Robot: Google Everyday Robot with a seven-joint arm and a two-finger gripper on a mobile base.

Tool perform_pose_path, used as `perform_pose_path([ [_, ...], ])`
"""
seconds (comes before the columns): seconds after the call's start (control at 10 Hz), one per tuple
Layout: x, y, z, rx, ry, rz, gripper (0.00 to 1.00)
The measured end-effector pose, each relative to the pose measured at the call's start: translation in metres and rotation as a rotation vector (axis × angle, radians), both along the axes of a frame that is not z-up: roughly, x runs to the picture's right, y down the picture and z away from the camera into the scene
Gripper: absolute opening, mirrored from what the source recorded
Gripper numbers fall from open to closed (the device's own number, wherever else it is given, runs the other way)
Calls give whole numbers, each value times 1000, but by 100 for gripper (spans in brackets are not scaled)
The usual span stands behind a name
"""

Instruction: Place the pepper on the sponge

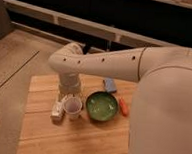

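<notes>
The orange-red pepper (123, 106) lies on the wooden table (44, 137), just right of the green bowl (101, 106). The blue-grey sponge (110, 84) rests flat behind the bowl, partly under my white arm. My gripper (66, 93) hangs below the wrist at the table's back left, above a white cup (73, 107). It is well left of both pepper and sponge and holds neither.
A white bottle (58, 110) lies on its side left of the cup. My big white arm covers the table's right side. The table's left edge drops to a tan floor (10, 60). A dark wall with a rail runs behind.
</notes>
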State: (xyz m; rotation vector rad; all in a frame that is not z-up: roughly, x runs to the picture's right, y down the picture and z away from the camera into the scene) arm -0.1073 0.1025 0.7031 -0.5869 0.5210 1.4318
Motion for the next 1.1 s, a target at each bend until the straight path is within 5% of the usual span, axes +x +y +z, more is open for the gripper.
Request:
perform_pose_path([
  [0.2,4,-11,2,42,-18,-25,65],
  [0.5,58,-81,3,259,-57,-162,65],
  [0.6,75,-97,1,304,-52,-193,65],
  [0.9,73,-98,1,312,-61,-202,65],
  [1.1,88,-92,10,309,-40,-152,65],
])
